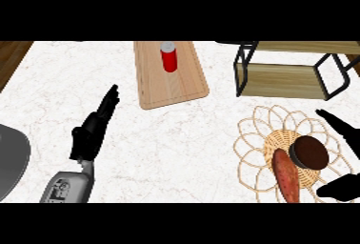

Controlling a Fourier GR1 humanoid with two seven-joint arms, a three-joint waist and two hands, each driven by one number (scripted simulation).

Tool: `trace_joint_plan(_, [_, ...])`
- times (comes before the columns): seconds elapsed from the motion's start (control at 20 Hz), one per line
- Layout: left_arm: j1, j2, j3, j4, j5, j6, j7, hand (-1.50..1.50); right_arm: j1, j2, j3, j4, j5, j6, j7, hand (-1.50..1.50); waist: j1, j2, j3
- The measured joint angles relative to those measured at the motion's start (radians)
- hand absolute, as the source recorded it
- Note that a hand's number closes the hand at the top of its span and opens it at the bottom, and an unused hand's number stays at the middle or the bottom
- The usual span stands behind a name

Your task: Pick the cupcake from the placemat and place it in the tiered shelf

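The right hand [342,187] is holding its fingers [336,125] and thumb spread wide, pinching nothing. The cupcake [310,152] is sitting on the placemat [253,138] between them, apart from both. Closing off-centre risks shoving it against the reddish vegetable [285,178] lying beside the thumb and toppling it.

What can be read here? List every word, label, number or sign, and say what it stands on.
No readable text anywhere in the head view.
The red can on the cutting board: no label shows.
The grey left forearm: small dark marks, too blurred to read.
The cupcake, placemat and shelf: no writing.
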Motion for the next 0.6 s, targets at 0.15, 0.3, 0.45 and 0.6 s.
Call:
trace_joint_plan(0.15, [-0.003, -0.001, 0.006, -0.02, 0.0, -0.009, 0.02, 0.0, -0.019, 0.01, -0.006, 0.041, 0.031, -0.004, -0.025, -1.5, 0.001, 0.0, 0.0])
trace_joint_plan(0.3, [0.004, 0.004, 0.021, -0.014, 0.001, -0.02, 0.005, 0.0, -0.029, 0.014, -0.014, 0.068, 0.061, -0.002, -0.048, -1.5, 0.001, 0.0, 0.0])
trace_joint_plan(0.45, [0.017, -0.007, 0.012, -0.024, -0.013, -0.018, 0.001, 0.0, -0.054, 0.021, -0.02, 0.108, 0.085, -0.004, -0.062, -1.5, 0.002, 0.0, 0.0])
trace_joint_plan(0.6, [0.022, -0.011, 0.013, -0.032, -0.023, -0.02, 0.004, 0.0, -0.056, 0.03, -0.024, 0.151, 0.114, -0.02, -0.097, -1.5, 0.002, 0.0, 0.0])
